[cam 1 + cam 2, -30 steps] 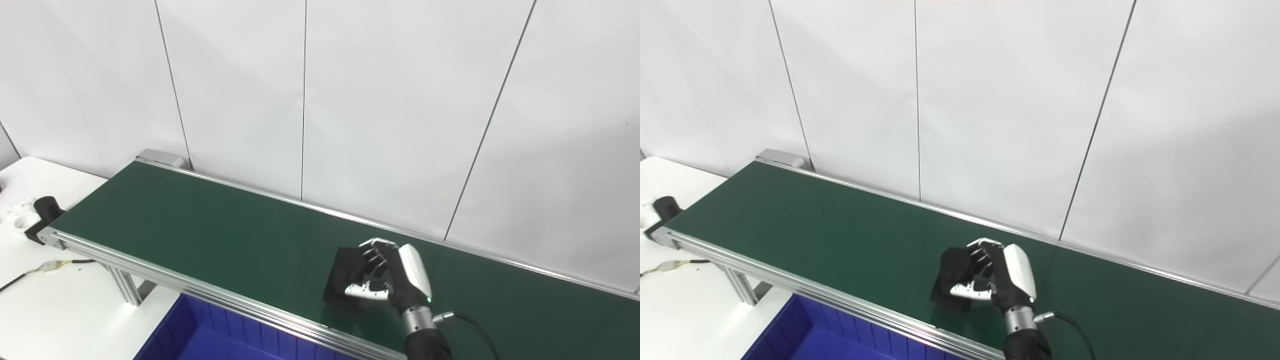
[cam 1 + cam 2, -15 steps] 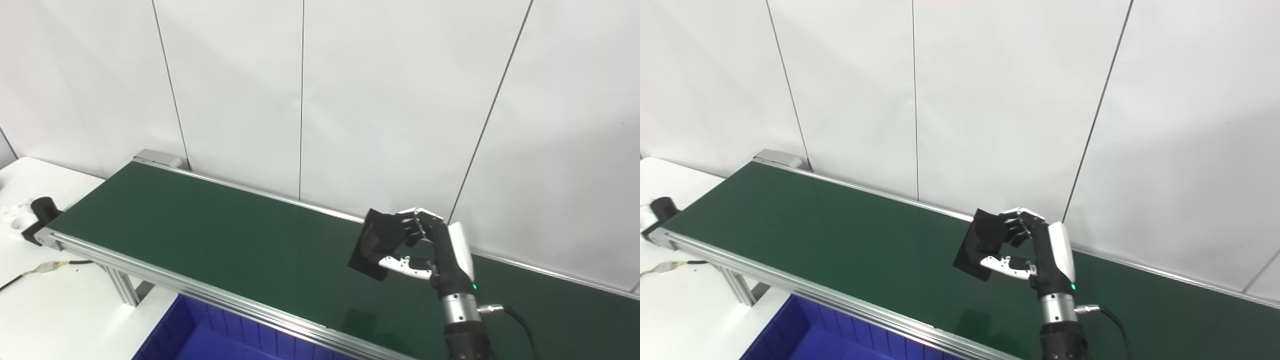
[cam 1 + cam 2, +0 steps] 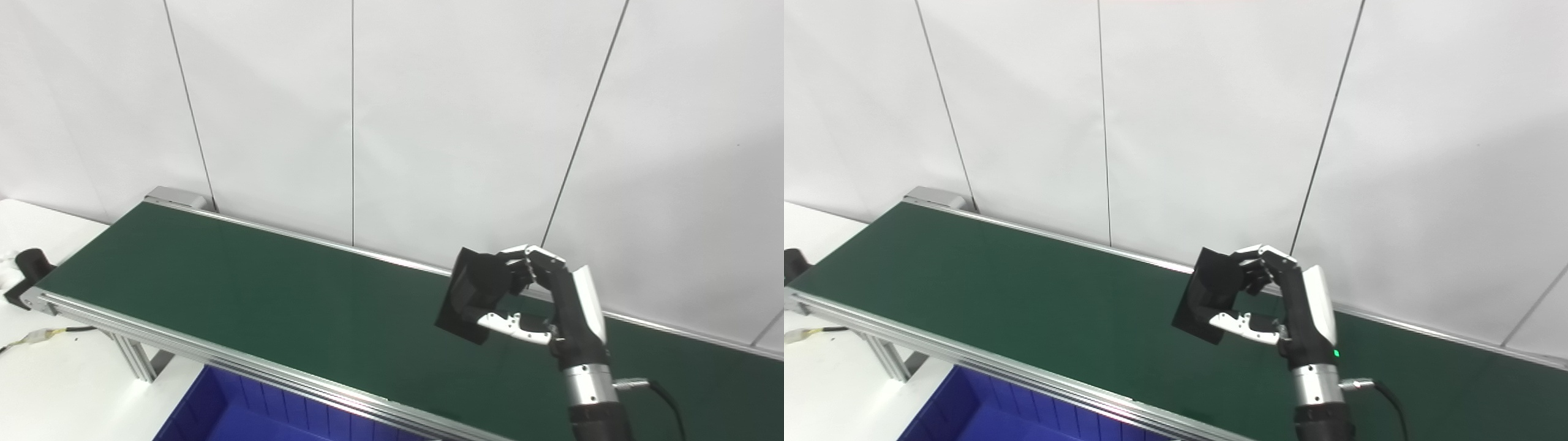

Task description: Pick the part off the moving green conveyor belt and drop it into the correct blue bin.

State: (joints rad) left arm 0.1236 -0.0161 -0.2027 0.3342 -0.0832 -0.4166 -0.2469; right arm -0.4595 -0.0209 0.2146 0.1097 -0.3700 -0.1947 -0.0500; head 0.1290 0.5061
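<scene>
Black flat part (image 3: 471,294) pinched by right hand (image 3: 554,300) — fingers (image 3: 520,260) above, thumb below — above the belt (image 3: 245,288); blue bin (image 3: 245,416) lies down-left.

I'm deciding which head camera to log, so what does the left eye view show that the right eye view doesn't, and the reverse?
Only the left eye view shows more of the black motor at the belt's left end; the right eye view cuts it at the frame edge. The right eye view shows nothing extra of note. Both share the right robot hand holding the black part raised above the green conveyor belt, the blue bin in front of it, and the white wall panels. The left robot hand appears in neither.
</scene>
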